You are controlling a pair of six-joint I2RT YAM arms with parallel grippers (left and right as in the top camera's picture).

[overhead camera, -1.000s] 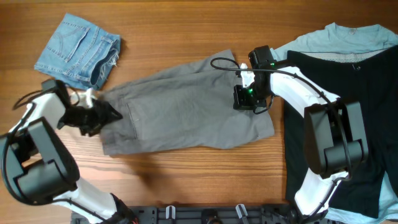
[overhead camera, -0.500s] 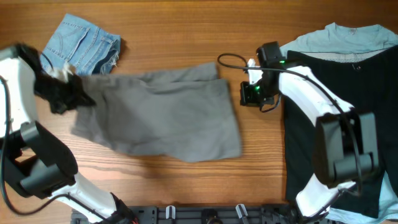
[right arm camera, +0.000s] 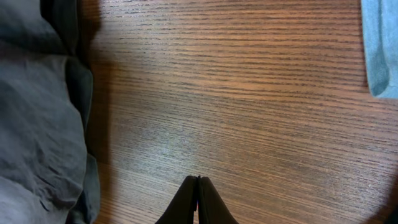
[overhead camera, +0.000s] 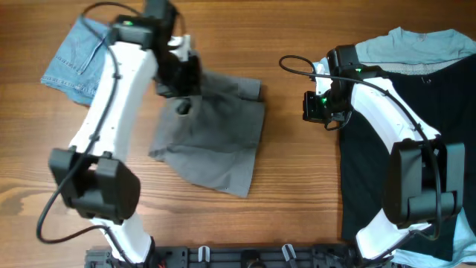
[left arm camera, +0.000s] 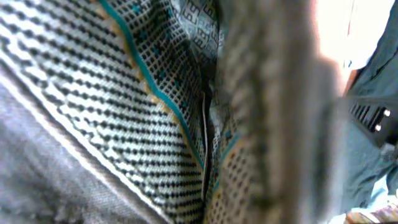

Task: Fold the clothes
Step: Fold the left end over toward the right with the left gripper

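The grey shorts lie half folded on the tabletop with the left gripper holding their top edge up off the table, so lay that edge flat and even, while the right gripper, shut and empty, could smooth the bumps.

Between denim shorts and T-shirt lie cotton shorts.
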